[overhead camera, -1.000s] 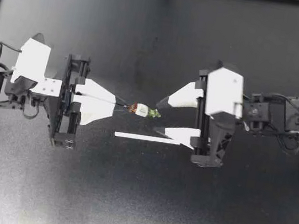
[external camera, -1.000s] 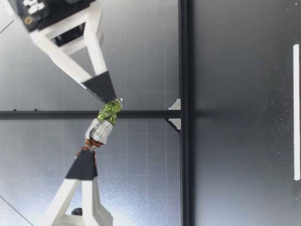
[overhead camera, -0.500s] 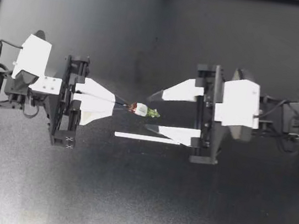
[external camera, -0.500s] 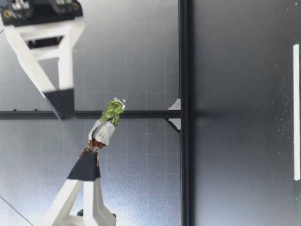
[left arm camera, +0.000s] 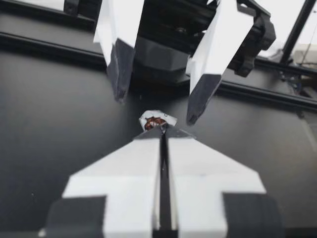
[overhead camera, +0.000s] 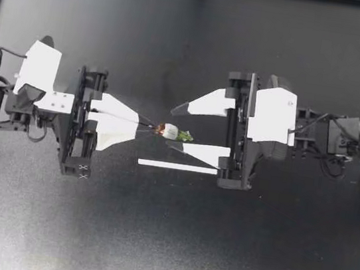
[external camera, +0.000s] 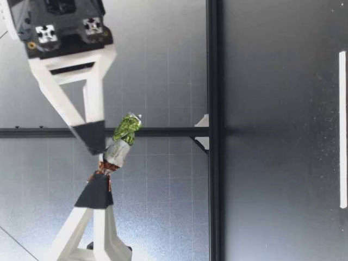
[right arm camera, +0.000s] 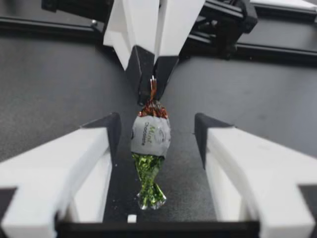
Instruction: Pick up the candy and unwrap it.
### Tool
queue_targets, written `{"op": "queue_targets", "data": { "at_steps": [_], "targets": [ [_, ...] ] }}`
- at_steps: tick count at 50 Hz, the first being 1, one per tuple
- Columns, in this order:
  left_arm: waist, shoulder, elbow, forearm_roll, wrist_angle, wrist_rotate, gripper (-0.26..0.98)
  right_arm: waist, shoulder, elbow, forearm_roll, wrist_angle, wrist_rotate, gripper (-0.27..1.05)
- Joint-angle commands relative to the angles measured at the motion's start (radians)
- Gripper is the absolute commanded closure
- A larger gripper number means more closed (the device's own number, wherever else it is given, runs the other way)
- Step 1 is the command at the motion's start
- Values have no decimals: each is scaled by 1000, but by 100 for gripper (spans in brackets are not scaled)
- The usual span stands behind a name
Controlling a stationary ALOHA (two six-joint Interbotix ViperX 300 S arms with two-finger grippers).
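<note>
While left tool [overhead camera: 146, 127] stays clenched on candy [overhead camera: 170, 132] mid-frame, right tool [overhead camera: 170, 126], released, has moved back in astride its green twist, so wrapper remains on; regrasp needed.

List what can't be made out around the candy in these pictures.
Left wrist view: most of the candy, behind the shut fingers of the left end effector.
Low view: the far finger of the right end effector, behind its near one.
Top view: how much of the candy's wrapper is pinched, too small.
</note>
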Motion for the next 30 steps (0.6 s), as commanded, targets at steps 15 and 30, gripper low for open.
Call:
{"op": "queue_targets", "data": {
  "at_steps": [15, 30],
  "targets": [
    [2, -21, -23, 2, -9, -2, 90, -6, -12, -28, 2, 21, 8, 53],
    [2, -28, -11, 15, -11, 17, 90, -6, -31, -32, 3, 60, 43, 94]
  ]
}}
